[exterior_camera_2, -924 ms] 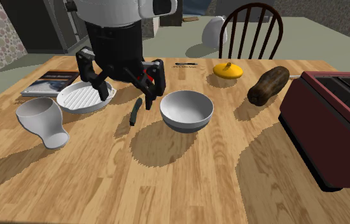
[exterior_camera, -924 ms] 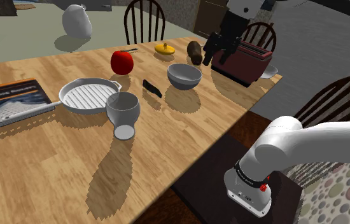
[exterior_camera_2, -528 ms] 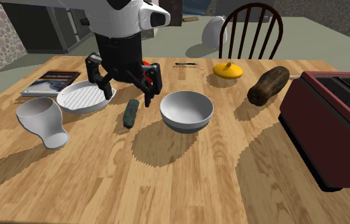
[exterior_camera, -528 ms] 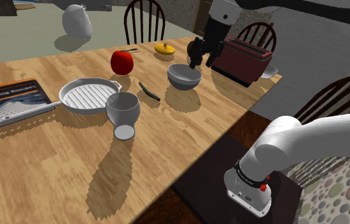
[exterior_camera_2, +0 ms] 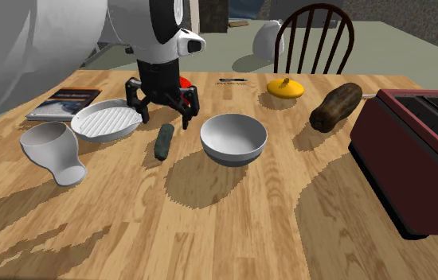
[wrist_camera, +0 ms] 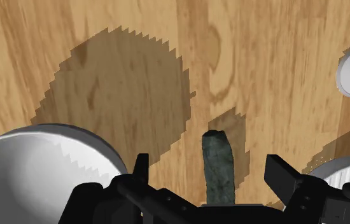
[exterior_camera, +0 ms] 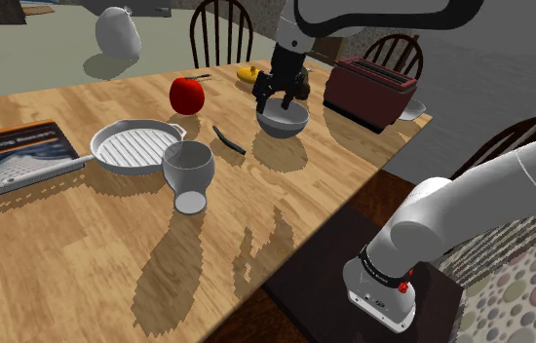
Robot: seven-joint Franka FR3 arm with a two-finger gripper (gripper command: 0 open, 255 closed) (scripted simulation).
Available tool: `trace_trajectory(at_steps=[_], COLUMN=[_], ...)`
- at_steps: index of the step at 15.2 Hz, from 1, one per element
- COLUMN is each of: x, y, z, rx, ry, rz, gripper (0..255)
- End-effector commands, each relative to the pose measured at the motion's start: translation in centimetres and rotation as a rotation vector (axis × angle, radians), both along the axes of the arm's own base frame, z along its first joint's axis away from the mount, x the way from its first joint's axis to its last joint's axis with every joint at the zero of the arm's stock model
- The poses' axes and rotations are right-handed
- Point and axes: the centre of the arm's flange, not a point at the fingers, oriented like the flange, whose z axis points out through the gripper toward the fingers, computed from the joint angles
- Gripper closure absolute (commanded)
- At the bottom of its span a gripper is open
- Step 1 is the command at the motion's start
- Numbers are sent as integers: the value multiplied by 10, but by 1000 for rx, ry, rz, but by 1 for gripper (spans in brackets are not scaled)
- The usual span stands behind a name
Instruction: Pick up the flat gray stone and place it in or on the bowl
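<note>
The flat gray stone [exterior_camera_2: 162, 141] lies on the wooden table between the ribbed pan and the gray bowl [exterior_camera_2: 233, 137]. In the shoulder view the stone [exterior_camera: 229, 139] is a dark sliver to the left of the bowl [exterior_camera: 283, 118]. My black gripper [exterior_camera_2: 162, 111] hangs open above the stone, touching nothing. In the wrist view the stone [wrist_camera: 218, 167] lies lengthwise below the gripper [wrist_camera: 210, 173], in the gap between the spread fingers, with the bowl [wrist_camera: 34, 167] off to one side. In the shoulder view the gripper [exterior_camera: 281, 97] is seen against the bowl's far rim.
A white ribbed pan [exterior_camera_2: 106, 121] and a tipped white vase [exterior_camera_2: 54, 151] sit beside the stone. Also on the table are a red apple [exterior_camera: 186, 95], a book [exterior_camera: 18, 156], a yellow lid [exterior_camera_2: 287, 87], a brown lump [exterior_camera_2: 336, 106] and a dark red toaster [exterior_camera_2: 420, 159].
The arm has swung from beside the toaster toward the shoulder view's left, as far as the bowl. The fingers have stayed open.
</note>
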Motion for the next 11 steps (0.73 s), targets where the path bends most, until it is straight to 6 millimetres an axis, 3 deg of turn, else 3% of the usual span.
trace_trajectory(at_steps=[1,11], x=[23,130], y=[7,42], z=[-17,-95], rx=[-3,-17], ry=[7,46], rz=[8,48], gripper=[0,0])
